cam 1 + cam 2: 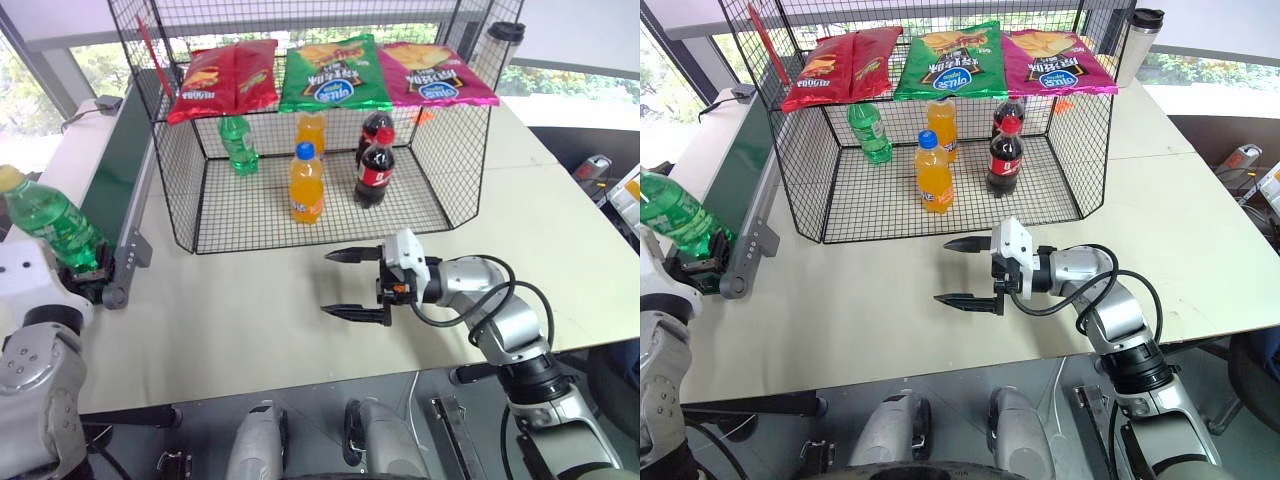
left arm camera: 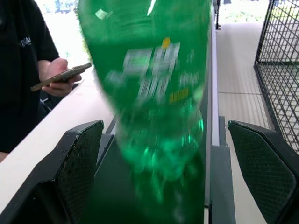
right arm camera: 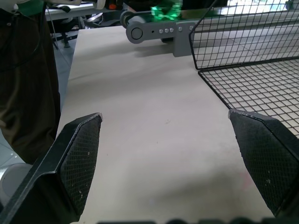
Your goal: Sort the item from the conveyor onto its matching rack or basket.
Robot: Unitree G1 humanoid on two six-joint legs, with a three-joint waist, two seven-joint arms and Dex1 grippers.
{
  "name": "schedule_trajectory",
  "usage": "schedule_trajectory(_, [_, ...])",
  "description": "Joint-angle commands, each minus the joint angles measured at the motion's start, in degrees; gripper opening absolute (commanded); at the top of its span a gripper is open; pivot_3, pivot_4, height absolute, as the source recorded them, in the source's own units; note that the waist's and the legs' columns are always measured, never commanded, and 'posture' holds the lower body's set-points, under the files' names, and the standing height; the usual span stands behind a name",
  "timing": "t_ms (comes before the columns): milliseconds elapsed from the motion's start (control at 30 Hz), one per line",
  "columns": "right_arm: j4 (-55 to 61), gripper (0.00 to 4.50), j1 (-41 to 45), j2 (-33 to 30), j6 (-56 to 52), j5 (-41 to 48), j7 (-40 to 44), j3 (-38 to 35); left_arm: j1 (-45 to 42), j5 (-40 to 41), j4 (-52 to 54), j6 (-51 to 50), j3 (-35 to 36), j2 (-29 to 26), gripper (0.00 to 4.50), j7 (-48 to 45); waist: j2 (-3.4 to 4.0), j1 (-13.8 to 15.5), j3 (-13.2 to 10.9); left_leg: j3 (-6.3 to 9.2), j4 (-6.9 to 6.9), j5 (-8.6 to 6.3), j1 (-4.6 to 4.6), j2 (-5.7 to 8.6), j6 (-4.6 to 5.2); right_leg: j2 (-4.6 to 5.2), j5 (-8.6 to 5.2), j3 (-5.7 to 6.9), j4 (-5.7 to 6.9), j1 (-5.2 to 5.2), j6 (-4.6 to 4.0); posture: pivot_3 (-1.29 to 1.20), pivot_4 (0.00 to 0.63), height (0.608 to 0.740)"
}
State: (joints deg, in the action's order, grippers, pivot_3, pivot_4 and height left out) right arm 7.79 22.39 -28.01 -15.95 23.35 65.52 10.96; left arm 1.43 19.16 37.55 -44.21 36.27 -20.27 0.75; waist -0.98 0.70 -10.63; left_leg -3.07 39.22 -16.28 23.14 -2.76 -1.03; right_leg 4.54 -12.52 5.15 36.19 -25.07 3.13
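Between my left pincer's (image 2: 161, 177) wide-spread fingers the bottle (image 1: 52, 222) stands ungripped at the conveyor's (image 1: 120, 170) end, while my empty right pincer (image 1: 350, 283) gapes nearby.

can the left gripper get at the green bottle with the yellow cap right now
Probably yes. The green bottle stands at the near end of the conveyor, between the open fingers of the left gripper. Nothing stands between them; the basket is off to the side.
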Motion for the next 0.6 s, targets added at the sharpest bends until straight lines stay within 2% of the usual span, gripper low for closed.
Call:
schedule_trajectory(33, [1.67,4.50,-0.01,-0.29,0.99,0.30,-0.17,-0.86,-0.98,-1.00,0.15,1.40,1.16,-0.93,4.45,0.75,0.00,0.00,0.00,0.00,0.00,0.00,0.00,0.00,0.00,0.00,0.00,0.00,0.00,0.00,0.00,0.00,0.150,0.740])
schedule_trajectory(133, [1.33,4.50,0.02,-0.40,1.16,0.23,-0.14,-1.03,-0.44,-1.02,-0.20,1.84,0.98,-0.52,4.45,0.64,0.00,0.06,0.00,0.00,0.00,0.00,0.00,0.00,0.00,0.00,0.00,0.00,0.00,0.00,0.00,0.00,0.150,0.740])
schedule_trajectory(200, [1.12,4.50,0.13,-0.38,1.23,0.09,-0.26,-1.05,0.55,-0.15,0.19,2.57,0.99,0.55,3.92,-0.03,0.00,0.05,0.00,0.00,0.00,0.00,0.00,0.00,0.00,0.01,0.00,0.00,0.00,0.01,0.00,0.00,0.150,0.740])
schedule_trajectory(300, [1.05,4.50,0.16,-0.49,1.24,-0.01,-0.36,-1.15,1.83,0.85,1.77,3.26,0.52,1.75,2.81,-0.75,0.00,0.07,0.00,0.00,0.00,0.00,0.00,0.00,0.00,0.03,0.00,0.00,-0.01,0.01,0.00,0.00,0.150,0.740])
schedule_trajectory(600, [1.11,4.50,0.58,-0.49,0.94,-0.07,-0.38,-1.09,2.27,2.45,5.92,1.04,2.06,0.94,2.75,0.06,0.00,0.05,0.00,0.01,0.00,0.00,-0.04,0.00,0.00,0.03,-0.06,0.01,-0.01,0.07,-0.10,0.00,0.150,0.740])
